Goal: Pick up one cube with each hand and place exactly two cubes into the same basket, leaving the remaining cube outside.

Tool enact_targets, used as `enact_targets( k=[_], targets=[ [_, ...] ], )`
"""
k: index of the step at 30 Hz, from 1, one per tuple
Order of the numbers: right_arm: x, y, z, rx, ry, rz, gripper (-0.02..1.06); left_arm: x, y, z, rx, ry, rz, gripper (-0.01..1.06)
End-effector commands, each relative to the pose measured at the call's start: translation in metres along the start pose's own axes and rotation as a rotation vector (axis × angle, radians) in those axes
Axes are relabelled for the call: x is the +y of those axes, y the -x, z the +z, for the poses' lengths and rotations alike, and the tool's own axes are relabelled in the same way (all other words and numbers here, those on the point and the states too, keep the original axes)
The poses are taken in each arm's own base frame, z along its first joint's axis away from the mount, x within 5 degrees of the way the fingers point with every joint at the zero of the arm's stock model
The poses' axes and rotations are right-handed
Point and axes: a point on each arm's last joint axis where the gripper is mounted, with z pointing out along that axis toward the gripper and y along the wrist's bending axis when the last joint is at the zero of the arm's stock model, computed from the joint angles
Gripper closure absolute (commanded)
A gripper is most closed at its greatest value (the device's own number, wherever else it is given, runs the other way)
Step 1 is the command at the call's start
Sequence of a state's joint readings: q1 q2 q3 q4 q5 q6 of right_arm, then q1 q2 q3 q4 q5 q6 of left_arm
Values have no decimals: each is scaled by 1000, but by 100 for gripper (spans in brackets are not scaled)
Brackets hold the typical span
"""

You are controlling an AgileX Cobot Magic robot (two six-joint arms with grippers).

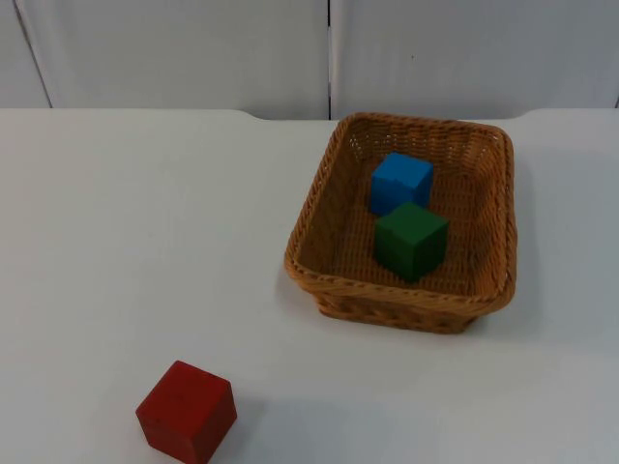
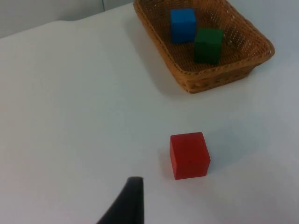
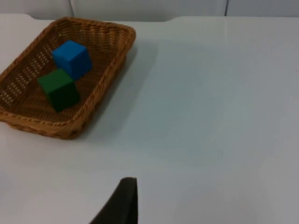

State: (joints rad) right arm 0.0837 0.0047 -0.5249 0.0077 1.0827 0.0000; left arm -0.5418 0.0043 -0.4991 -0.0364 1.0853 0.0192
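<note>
1. Top view: standing on the white table [image 1: 145,242] near the grey partition wall [image 1: 193,48], a woven basket [image 1: 319,275].
2. Lying inside the basket, the blue cube [image 1: 400,182] at the wall end and the green cube [image 1: 411,241] just beside it, seemingly touching.
3. Sitting outside the basket, well apart from it on the side away from the wall, the red cube [image 1: 187,411].
4. Left wrist view: hovering over the table, the left gripper [image 2: 128,200], with the red cube lying between it and the basket. Spread or pressed together: spread.
5. Showing both cubes inside the basket, blue touching green.
6. Right wrist view: hovering over bare table, well apart from the basket, the right gripper [image 3: 121,200]. Spread or pressed together: spread.
7. Showing the blue and green cubes resting side by side inside the basket.
</note>
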Motion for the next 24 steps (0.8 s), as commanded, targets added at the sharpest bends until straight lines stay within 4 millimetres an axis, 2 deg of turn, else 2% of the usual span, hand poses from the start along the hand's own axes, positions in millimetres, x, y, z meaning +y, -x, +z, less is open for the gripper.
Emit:
enact_targets(
  k=[1, 24],
  targets=[
    [0, -2, 1, -2, -19, 11, -1, 0, 0, 1, -9, -2, -8, 0],
    [1, -1, 1, -4, -49, 40, -1, 0, 0, 1, -10, 17, -19, 0]
  ],
)
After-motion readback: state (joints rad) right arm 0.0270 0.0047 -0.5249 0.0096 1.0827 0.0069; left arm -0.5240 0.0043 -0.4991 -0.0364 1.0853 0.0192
